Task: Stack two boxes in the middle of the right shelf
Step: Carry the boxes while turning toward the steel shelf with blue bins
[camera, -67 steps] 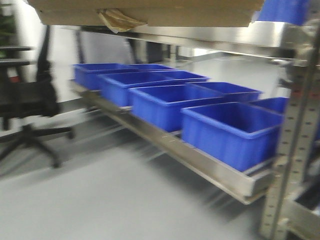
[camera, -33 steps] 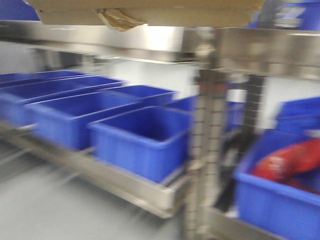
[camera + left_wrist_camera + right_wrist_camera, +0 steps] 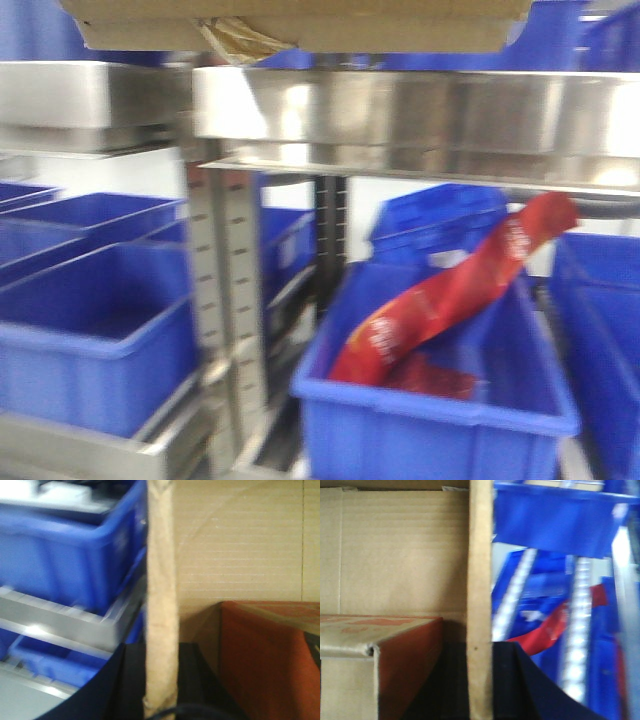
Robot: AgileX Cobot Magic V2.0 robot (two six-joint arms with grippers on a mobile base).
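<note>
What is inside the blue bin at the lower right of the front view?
A long red bag leans inside the bin, with its top end sticking up past the rim. More red shows bunched at its foot. The bin's floor under the bag is hidden.

No text can be read in any view, as everything is smeared by motion blur.

Front view: white lettering is seen on the red bag (image 3: 440, 300) that lies in the blue bin (image 3: 430, 430). Only pale shapes are made out, and no word or brand can be told.

Right wrist view: faint reddish print marks are noted along the top face of the lower cardboard box (image 3: 370, 622). They are too soft to be read.
</note>
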